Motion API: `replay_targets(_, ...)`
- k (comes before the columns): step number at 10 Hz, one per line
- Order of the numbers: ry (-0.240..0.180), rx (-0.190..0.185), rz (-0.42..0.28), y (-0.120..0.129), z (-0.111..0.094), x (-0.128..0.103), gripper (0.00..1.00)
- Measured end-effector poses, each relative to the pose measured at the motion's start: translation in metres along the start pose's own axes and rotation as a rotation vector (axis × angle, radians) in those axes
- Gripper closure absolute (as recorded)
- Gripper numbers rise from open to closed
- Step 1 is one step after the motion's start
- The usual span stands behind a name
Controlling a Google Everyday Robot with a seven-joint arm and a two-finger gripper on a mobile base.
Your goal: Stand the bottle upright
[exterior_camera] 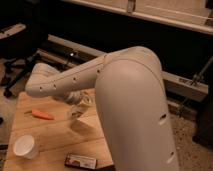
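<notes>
- While I watch from my station, the gripper [76, 101] hangs under the big white arm [115, 85], over the middle of the wooden table [52, 137].
- I cannot tell how it stands around the bottle [80, 110], which appears as a clear shape just below it.
- On the table I see a carrot [42, 115], a white cup [25, 147] and a dark flat packet [81, 161]; its writing I cannot read.

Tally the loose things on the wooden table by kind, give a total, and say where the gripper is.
Bottle: 1
Carrot: 1
White paper cup: 1
Dark flat packet: 1
Total: 4
The gripper is over the table, right at the bottle, under the arm.
</notes>
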Motion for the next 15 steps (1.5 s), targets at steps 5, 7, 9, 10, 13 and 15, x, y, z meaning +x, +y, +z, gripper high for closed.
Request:
replay_targets(5, 0.001, 0.0, 0.001, 0.0, 0.0, 0.0, 0.78)
replay_targets(7, 0.001, 0.0, 0.001, 0.0, 0.0, 0.0, 0.78)
replay_targets(9, 0.001, 0.0, 0.001, 0.0, 0.0, 0.0, 0.78)
replay_targets(10, 0.001, 0.0, 0.001, 0.0, 0.0, 0.0, 0.78)
replay_targets(13, -0.138, -0.045, -0.052, 0.004, -0.019, -0.062, 0.78)
replay_targets(15, -0.327, -0.096, -0.133, 0.022, -0.055, -0.133, 0.78)
